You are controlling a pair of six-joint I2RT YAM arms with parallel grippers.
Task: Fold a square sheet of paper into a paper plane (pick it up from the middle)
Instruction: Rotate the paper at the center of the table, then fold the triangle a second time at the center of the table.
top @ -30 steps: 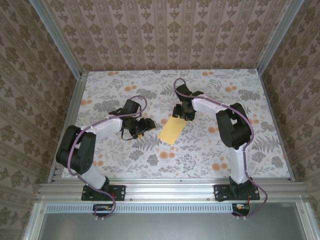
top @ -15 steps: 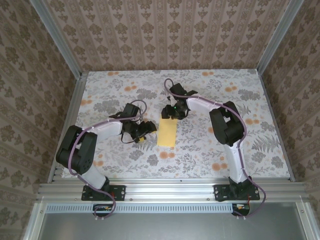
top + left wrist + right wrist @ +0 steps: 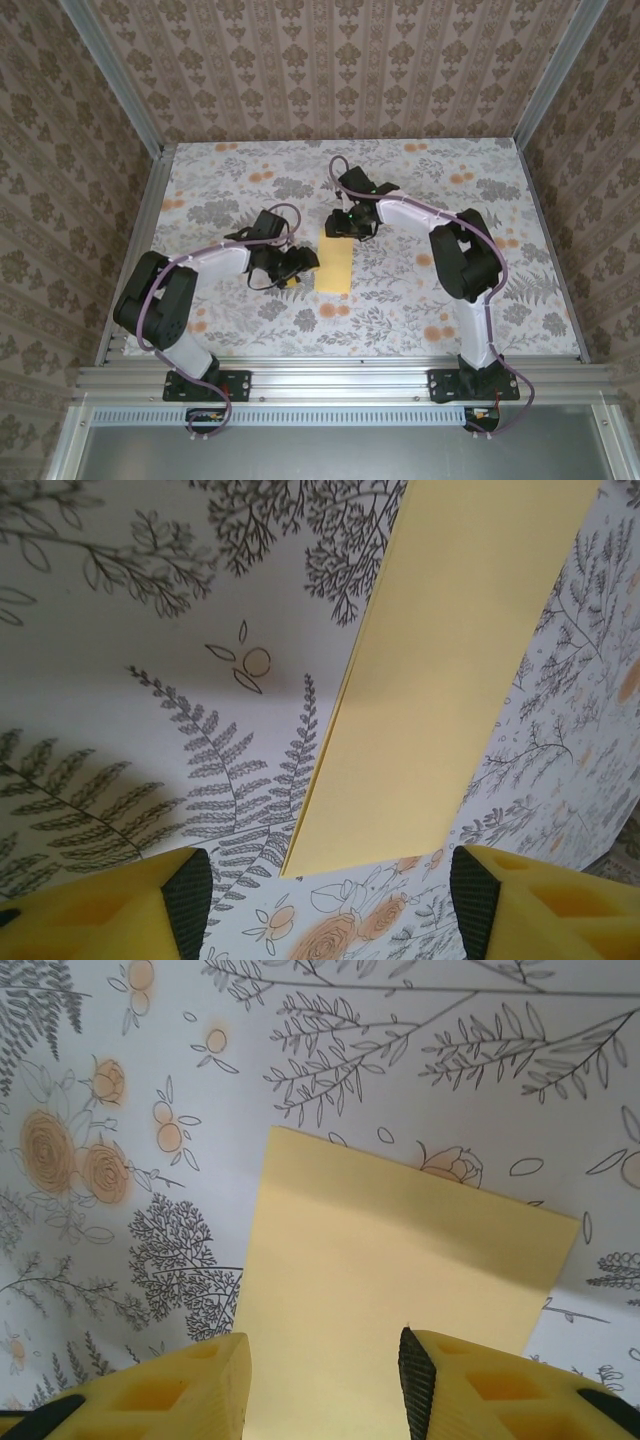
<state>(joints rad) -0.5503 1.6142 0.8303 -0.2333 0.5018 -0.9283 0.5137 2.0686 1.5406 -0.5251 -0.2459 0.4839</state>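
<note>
One yellow sheet of paper point(image 3: 335, 268), folded into narrow strip, flat on floral worktop point(image 3: 420, 300) centre, long axis running near-to-far. Left pincer point(image 3: 300, 262) spread, beside its left edge. Right pincer point(image 3: 340, 226) spread, straddling far end.

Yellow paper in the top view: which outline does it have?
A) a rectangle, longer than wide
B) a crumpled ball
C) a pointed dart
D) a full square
A: the yellow paper lies on the flowered table as a plain rectangle, longer than wide, with four square corners and no pointed tip.
</note>
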